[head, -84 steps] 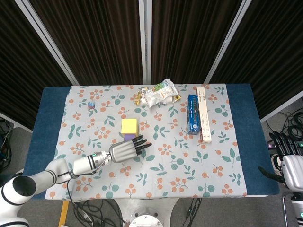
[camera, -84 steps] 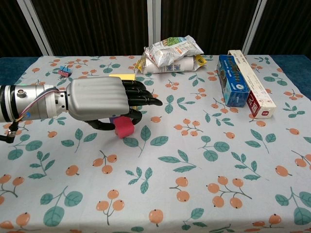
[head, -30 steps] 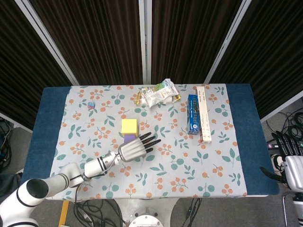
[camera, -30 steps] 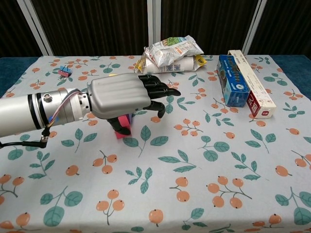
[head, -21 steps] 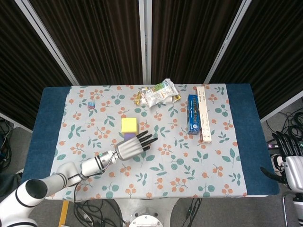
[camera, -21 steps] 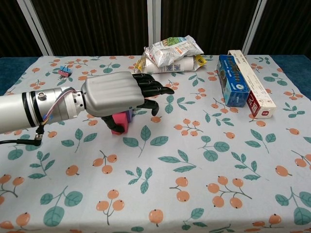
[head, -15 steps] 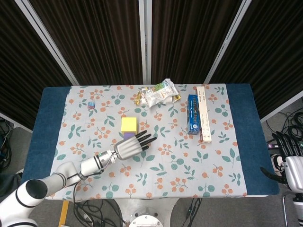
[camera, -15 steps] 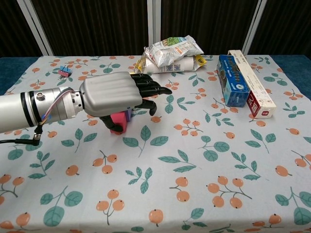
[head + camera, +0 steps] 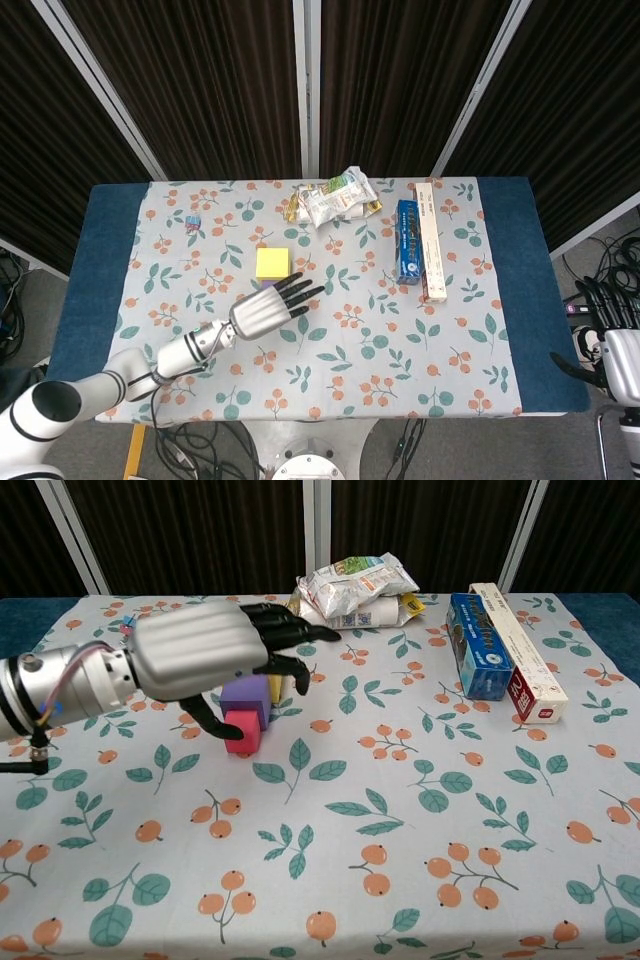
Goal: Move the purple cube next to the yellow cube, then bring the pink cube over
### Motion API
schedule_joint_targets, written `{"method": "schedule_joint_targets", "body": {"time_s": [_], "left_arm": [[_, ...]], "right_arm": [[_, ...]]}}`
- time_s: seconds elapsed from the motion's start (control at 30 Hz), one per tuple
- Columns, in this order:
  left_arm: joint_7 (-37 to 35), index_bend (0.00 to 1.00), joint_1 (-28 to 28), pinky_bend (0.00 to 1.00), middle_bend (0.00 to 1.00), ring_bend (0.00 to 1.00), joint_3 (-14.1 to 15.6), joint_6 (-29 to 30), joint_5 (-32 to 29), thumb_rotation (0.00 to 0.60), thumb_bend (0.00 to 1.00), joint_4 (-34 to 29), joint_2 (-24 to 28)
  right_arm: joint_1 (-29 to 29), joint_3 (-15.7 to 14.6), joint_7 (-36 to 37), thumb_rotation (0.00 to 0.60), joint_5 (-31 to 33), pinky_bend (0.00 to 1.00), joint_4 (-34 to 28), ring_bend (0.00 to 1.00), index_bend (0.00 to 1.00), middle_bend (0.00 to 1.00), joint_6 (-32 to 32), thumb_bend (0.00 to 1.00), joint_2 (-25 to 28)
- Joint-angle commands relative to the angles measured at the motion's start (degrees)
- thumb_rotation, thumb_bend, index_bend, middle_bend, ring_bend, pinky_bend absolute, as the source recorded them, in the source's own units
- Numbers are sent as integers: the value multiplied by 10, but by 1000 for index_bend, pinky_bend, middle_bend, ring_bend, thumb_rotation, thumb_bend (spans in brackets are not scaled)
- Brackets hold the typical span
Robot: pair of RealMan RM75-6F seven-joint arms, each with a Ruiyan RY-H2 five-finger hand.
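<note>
Floral cloth [image 9: 420,810] covers the table. My left hand [image 9: 200,652] hovers with fingers spread, holding nothing, over the pink cube [image 9: 242,729], which touches the purple cube [image 9: 246,697] near the yellow cube [image 9: 272,263]. I'd lift straight up, avoiding nudges.

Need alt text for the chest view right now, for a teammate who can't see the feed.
The robot's left hand, fingers apart, hovers over a pink cube sitting on the floral tablecloth against a purple cube, a yellow cube just behind. Snack bags and two long boxes lie further back.
</note>
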Motion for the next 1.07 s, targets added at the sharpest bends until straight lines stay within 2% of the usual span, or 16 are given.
{"method": "schedule_joint_targets", "body": {"time_s": [0.03, 0.13, 0.27, 0.37, 0.53, 0.77, 1.07], "left_arm": [[-32, 384, 48, 135, 121, 109, -29, 53, -48, 600, 93, -61, 52], [-42, 370, 91, 135, 122, 109, -54, 68, -108, 600, 92, -105, 94], [-51, 340, 145, 135, 121, 109, -82, 54, -201, 600, 92, -166, 152], [-47, 320, 185, 135, 121, 109, -90, 43, -260, 600, 93, -210, 198], [-1, 298, 254, 135, 121, 110, -90, 65, -329, 600, 93, -262, 246], [39, 283, 337, 135, 121, 110, -67, 112, -358, 600, 93, -341, 284], [63, 282, 387, 135, 121, 110, -60, 151, -343, 600, 93, -411, 312]], "right_arm": [[2, 1, 3, 600, 1, 0, 2, 0, 0, 38, -3, 26, 0], [6, 1, 6, 600, 3, 0, 6, 0, 0, 38, -12, 26, 2], [13, 1, 14, 600, 5, 0, 11, 0, 0, 38, -26, 26, 3], [23, 2, 18, 600, 9, 0, 17, 0, 0, 38, -44, 26, 4], [36, 6, 16, 600, 8, 0, 22, 0, 0, 37, -57, 26, 2], [43, 6, 0, 600, 5, 0, 19, 0, 0, 36, -61, 26, -6], [32, -2, -30, 600, 10, 0, 14, 0, 0, 36, -50, 26, -19]]}}
